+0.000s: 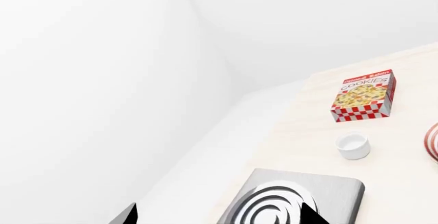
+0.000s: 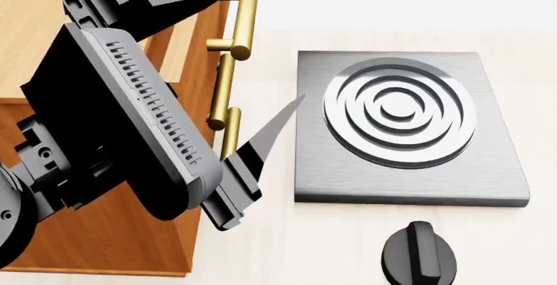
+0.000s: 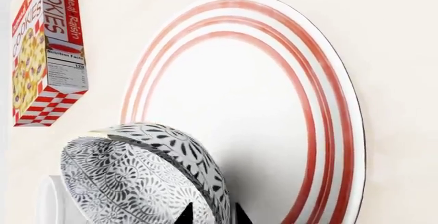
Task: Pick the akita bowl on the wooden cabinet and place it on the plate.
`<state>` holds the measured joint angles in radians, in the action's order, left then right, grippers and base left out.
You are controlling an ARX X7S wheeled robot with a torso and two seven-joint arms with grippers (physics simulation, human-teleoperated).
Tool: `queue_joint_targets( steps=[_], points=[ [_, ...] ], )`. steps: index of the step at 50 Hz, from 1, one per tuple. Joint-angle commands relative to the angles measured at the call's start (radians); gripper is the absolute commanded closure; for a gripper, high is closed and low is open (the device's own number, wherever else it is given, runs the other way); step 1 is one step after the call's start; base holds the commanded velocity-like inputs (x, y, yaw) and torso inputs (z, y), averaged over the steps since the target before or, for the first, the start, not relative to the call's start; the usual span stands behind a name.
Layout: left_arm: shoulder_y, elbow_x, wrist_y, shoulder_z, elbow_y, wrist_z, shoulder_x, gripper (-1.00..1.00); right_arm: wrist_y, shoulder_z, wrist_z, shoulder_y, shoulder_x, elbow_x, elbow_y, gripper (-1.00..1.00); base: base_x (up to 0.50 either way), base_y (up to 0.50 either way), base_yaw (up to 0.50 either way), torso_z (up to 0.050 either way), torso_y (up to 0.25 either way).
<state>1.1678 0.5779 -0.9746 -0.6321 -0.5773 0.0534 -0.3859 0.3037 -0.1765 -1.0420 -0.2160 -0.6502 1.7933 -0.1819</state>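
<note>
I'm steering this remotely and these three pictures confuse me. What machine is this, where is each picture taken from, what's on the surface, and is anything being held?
It is a simulated two-armed robot. The head camera looks down: the big black left arm ends in the left gripper, open and empty, in front of the wooden cabinet, with a grey burner and a black knob beside it. The left wrist camera sees the pale table, a cookie box and a small white cup. The right wrist camera rides near the right gripper, whose tips pinch the rim of the patterned bowl. The bowl is tilted, at the edge of the red-ringed plate; I cannot tell whether it touches it yet.
</note>
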Motion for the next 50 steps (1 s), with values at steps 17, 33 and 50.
queue_joint_targets(
  steps=[17,33,50],
  points=[
    [-0.010,0.003,0.016,-0.005,0.005,-0.007,-0.008,-1.00,-0.006,-0.010,0.022,0.000,0.000,-0.012,0.004,-1.00,0.00,0.00,0.00,0.000,0.000],
    [-0.006,0.009,0.011,-0.003,0.002,-0.013,-0.013,-1.00,-0.001,-0.008,-0.052,0.016,-0.055,-0.079,0.160,-1.00,0.00,0.00,0.00,0.000,0.000],
    [-0.007,0.018,0.014,0.005,-0.001,-0.020,-0.018,-1.00,0.007,-0.078,-0.107,0.081,-0.113,-0.093,0.370,-1.00,0.00,0.00,0.00,0.000,0.000]
  ],
)
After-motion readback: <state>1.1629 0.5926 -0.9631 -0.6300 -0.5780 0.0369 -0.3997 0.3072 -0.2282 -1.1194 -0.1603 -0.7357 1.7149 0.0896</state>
